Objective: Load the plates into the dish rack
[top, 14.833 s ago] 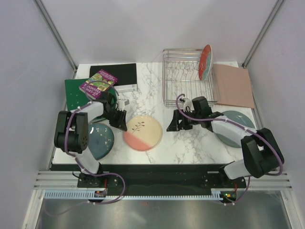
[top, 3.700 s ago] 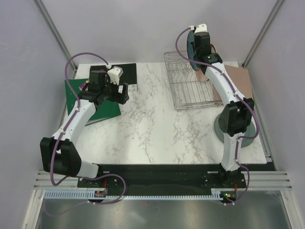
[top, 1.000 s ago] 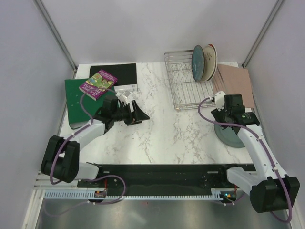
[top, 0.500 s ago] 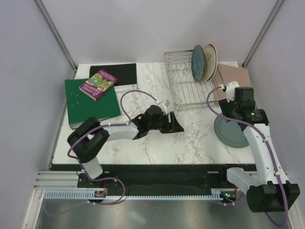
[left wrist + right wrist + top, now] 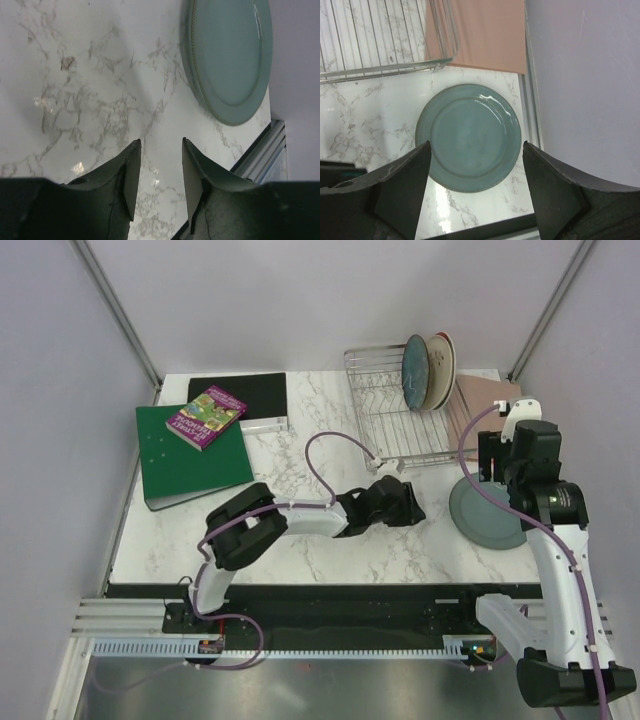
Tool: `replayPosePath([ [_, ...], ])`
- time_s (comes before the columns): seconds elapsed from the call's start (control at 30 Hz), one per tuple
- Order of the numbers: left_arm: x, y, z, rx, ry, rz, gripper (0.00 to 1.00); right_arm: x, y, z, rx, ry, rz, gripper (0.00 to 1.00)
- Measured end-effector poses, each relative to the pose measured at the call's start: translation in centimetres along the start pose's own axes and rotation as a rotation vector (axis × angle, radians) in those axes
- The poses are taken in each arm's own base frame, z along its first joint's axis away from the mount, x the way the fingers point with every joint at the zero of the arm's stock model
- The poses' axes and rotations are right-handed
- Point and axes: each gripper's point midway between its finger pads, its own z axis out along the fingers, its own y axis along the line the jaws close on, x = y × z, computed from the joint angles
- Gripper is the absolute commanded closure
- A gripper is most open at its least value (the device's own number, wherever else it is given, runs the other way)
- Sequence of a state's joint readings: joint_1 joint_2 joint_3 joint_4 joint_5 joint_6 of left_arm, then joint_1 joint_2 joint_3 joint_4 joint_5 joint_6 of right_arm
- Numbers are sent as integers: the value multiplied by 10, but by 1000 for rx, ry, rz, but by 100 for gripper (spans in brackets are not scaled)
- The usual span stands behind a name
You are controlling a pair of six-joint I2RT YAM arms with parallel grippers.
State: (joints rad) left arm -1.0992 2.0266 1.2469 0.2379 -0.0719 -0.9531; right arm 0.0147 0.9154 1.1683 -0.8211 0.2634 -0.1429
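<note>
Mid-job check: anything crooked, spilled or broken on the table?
Nothing spilled or broken. The silver wire dish rack sits slightly skewed to the table edge, its right side over the pink mat. The plain grey-green plate lies flat, not yet racked.

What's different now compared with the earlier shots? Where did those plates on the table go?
The blue plate and the cream-and-pink plate left the table and now stand in the dish rack. The left pincer swept rightward across the table toward the grey-green plate, jaws widening. The right pincer rose above that plate, open. That plate, the green binder and the book stayed put.
</note>
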Motion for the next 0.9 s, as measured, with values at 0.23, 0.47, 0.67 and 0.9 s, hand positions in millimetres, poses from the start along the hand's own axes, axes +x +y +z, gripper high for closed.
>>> replayPosePath([
  [0.23,-13,-8,49,-28,-61,-56,59,7,-3,-13,8,-9,31,18],
  [0.47,-10,-27,73,10,-64,-85,57,22,-1,-15,4,26,35,18],
  [0.67,9,-30,83,29,-13,-94,52,34,-7,-15,26,51,57,18],
  [0.9,17,-38,93,78,40,-96,54,38,-9,-20,35,41,73,17],
])
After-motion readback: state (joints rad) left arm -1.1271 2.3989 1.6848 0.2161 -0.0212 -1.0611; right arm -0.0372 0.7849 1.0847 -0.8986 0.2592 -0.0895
